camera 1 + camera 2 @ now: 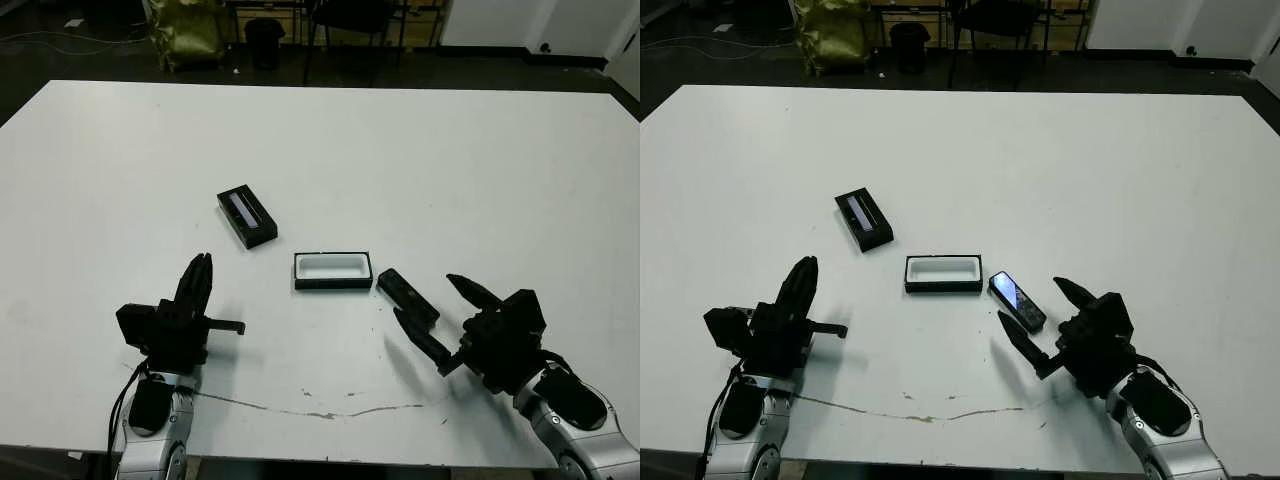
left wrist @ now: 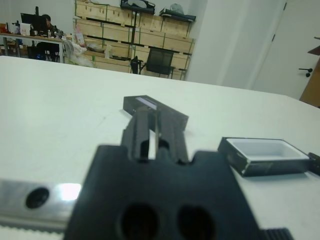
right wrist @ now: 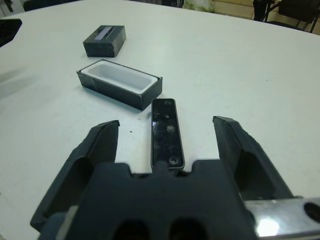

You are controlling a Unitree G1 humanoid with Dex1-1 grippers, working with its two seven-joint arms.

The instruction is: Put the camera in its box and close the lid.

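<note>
The camera, a slim black bar with a glossy face, lies flat on the white table just right of the box, a white-lined black tray that stands uncovered. My right gripper is open, one finger on each side of the camera's near end, not touching it. The lid, with its pale strip facing up, lies apart, behind and left of the box. My left gripper rests low at the front left with its fingers together and nothing in them, pointing toward the lid.
A thin dark crack line runs along the table near its front edge. Beyond the far edge stand chairs and a yellow bag. In the left wrist view a person sits at a distant desk.
</note>
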